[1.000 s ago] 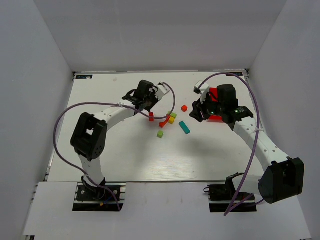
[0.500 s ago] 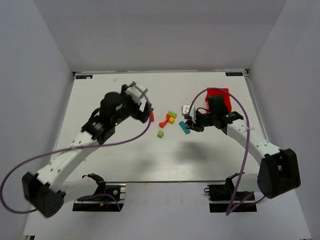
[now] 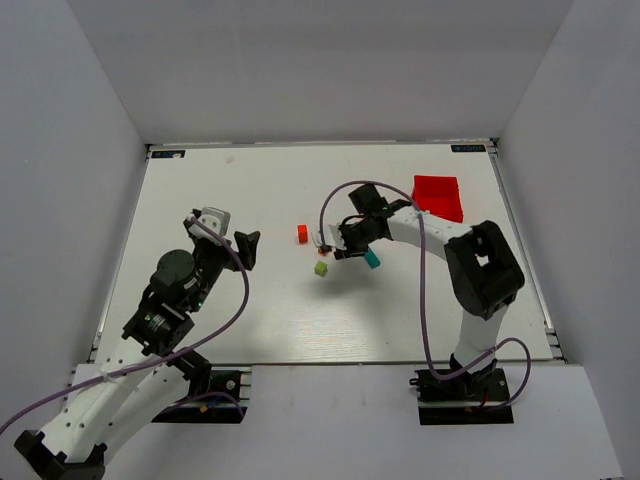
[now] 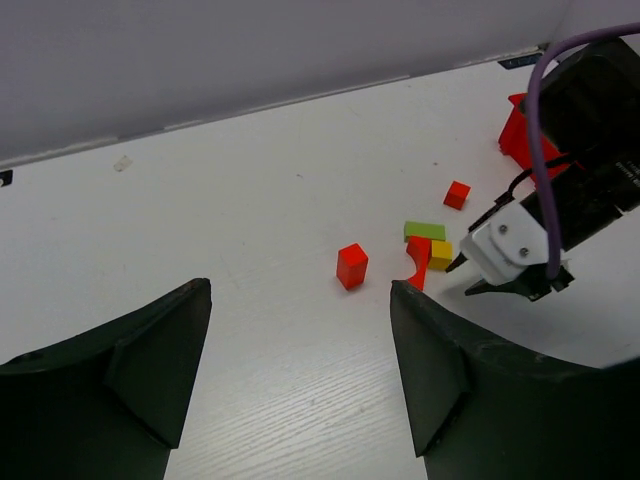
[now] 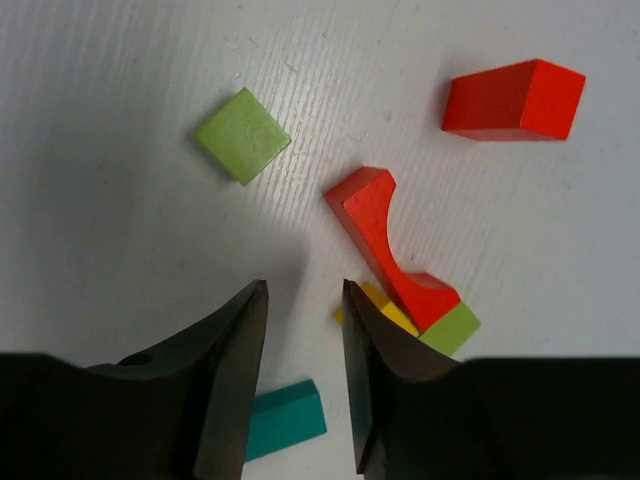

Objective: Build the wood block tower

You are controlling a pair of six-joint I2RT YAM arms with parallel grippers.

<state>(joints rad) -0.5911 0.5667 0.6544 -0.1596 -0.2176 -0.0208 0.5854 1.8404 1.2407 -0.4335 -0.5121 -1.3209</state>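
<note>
The blocks lie loose on the white table [image 3: 250, 190]. A red block [image 4: 352, 266] stands alone ahead of my left gripper [image 4: 300, 290], which is open, empty and well short of it. To the right, a red arch [image 5: 385, 235] leans over a yellow cube [image 5: 385, 308] and a lime-green piece [image 5: 450, 328]. My right gripper [image 5: 305, 290] hovers low beside this cluster, its jaws part open with nothing between them and one finger next to the yellow cube. A lime-green cube [image 5: 243, 135] and a teal bar [image 5: 285, 418] lie apart. A small orange-red cube [image 4: 457, 194] sits farther back.
A red plastic bin [image 3: 438, 197] stands at the back right, behind the right arm. White walls close the table on three sides. The right arm's purple cable [image 3: 335, 200] loops above the blocks.
My left arm has pulled back toward its base and its gripper has opened, leaving the red block standing. My right gripper has swung left, over the block cluster.
</note>
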